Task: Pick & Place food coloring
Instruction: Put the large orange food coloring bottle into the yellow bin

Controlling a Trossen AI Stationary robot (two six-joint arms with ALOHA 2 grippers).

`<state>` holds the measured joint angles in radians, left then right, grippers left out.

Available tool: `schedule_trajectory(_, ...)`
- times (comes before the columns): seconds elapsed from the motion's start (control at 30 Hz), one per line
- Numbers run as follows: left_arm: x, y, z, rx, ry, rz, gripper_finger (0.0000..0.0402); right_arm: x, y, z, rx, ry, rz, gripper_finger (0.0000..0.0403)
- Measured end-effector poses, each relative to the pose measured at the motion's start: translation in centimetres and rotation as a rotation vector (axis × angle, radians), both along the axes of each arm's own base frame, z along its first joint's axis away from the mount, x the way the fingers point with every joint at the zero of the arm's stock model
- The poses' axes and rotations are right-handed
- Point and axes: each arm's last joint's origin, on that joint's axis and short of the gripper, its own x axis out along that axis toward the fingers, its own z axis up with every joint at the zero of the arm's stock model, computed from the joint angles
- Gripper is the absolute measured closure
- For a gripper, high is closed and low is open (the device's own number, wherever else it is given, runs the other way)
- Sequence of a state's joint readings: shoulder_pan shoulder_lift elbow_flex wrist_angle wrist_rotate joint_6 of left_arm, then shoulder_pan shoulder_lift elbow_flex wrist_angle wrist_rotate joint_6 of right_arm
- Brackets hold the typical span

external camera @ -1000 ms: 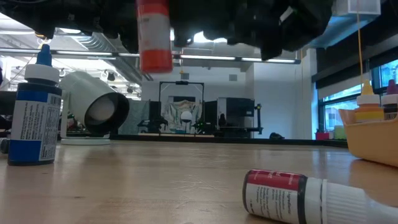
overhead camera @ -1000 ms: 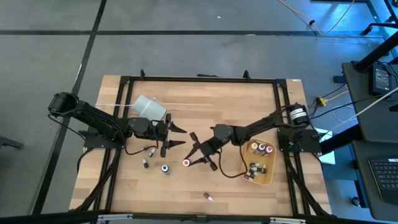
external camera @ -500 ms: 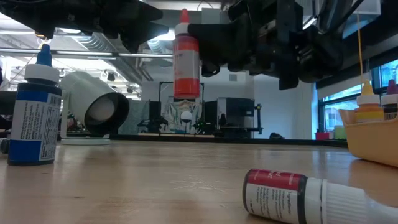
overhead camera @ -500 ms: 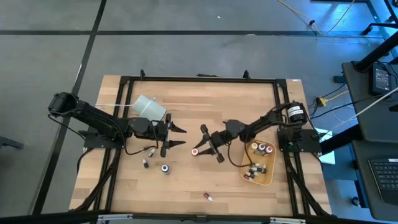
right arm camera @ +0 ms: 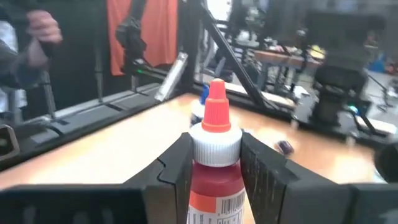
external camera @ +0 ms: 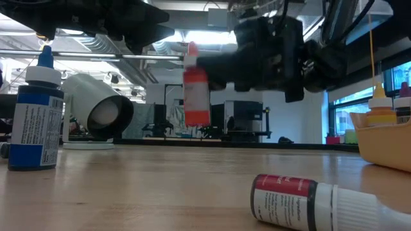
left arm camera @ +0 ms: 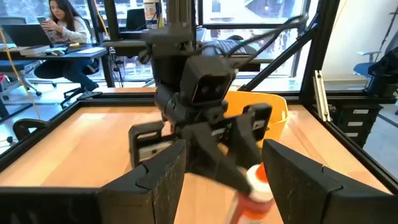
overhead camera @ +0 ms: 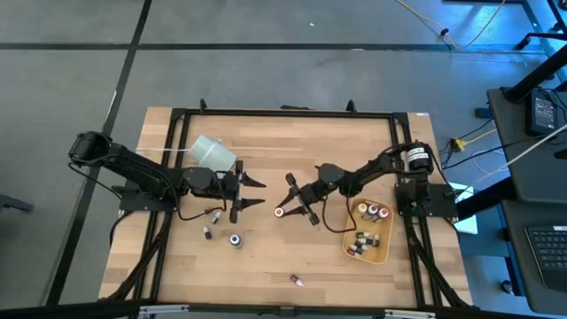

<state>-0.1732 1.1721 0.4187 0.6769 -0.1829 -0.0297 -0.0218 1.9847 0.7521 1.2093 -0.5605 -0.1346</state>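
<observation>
my left fingers (overhead camera: 251, 193) stood open and empty above the worktop (overhead camera: 292, 146), near the cup (overhead camera: 213, 153) and three loose bottles (overhead camera: 235, 239). my right fingers (overhead camera: 291, 202) gripped a red bottle (overhead camera: 278, 213) in the air at mid-worktop, well short of the tray (overhead camera: 384, 251). to do this well, i judged, i should keep it clamped, swing right over the tray, and lower before letting go.

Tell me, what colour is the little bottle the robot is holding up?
Red, with a white collar and red tip; the right wrist view shows the bottle best, in the right gripper.
</observation>
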Motion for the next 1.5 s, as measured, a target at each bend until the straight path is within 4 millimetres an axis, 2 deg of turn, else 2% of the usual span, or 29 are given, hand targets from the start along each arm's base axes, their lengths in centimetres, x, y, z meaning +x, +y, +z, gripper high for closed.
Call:
schedule_trajectory(0.3,0.0,0.0,0.0,-0.002,0.0,0.0,0.0194,0.1,-1.2,-2.1,0.05,-0.042,-0.046,0.0283)
schedule_trajectory(0.63,0.0,0.0,0.0,-0.002,0.0,0.0,0.0194,0.0,-2.2,-4.4,0.086,0.013,-0.079,0.0283)
schedule_trajectory(1.5,0.0,0.0,0.0,-0.001,0.0,0.0,0.0194,0.0,-2.2,-5.2,0.069,0.075,-0.107,0.0257)
